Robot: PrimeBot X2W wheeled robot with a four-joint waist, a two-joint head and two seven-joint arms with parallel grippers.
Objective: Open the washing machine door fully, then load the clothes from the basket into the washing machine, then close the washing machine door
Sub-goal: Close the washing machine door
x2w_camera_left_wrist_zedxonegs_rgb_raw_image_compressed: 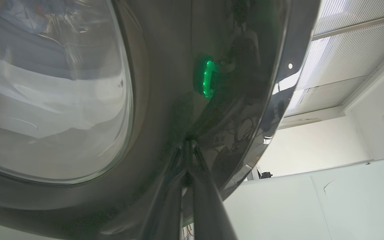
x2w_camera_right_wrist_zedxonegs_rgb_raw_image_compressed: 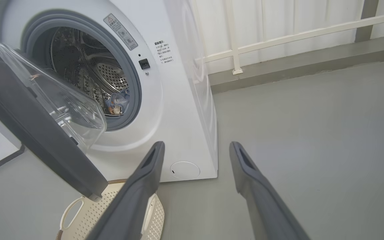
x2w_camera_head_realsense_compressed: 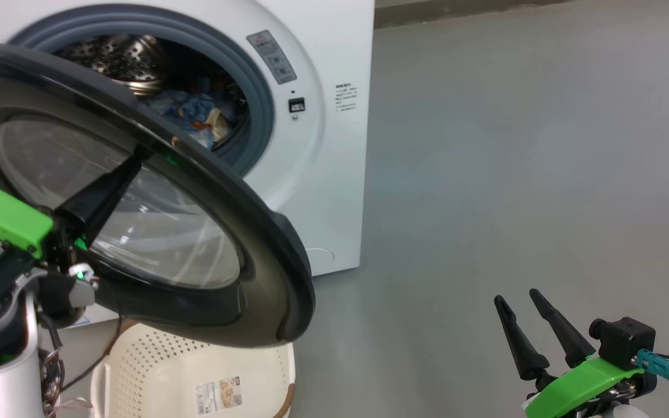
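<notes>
Glossy black rim of the washing machine door (x2w_camera_head_realsense_compressed: 276, 261) — standing ajar — touches the left gripper's (x2w_camera_head_realsense_compressed: 137, 161) pinched-together tips, which grip nothing. Right gripper (x2w_camera_head_realsense_compressed: 515, 296), four o'clock, gapes wide and empty. Clothes (x2w_camera_head_realsense_compressed: 195, 113) lie inside the washing machine (x2w_camera_head_realsense_compressed: 323, 174). Basket (x2w_camera_head_realsense_compressed: 154, 360) sits at seven o'clock — its paper label (x2w_camera_head_realsense_compressed: 218, 395) unreadable.

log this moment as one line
clothes: in drum | washing machine door: partly open | left gripper: shut, fingers on door rim | right gripper: open, empty

basket (x2w_camera_head_realsense_compressed: 183, 371) below left gripper (x2w_camera_head_realsense_compressed: 139, 157) half hidden under washing machine door (x2w_camera_head_realsense_compressed: 276, 261) and cut by bottom edge, clothes (x2w_camera_head_realsense_compressed: 195, 113) beyond that gripper partly screened by door rim, sticker (x2w_camera_head_realsense_compressed: 272, 57) print unreadable
</notes>
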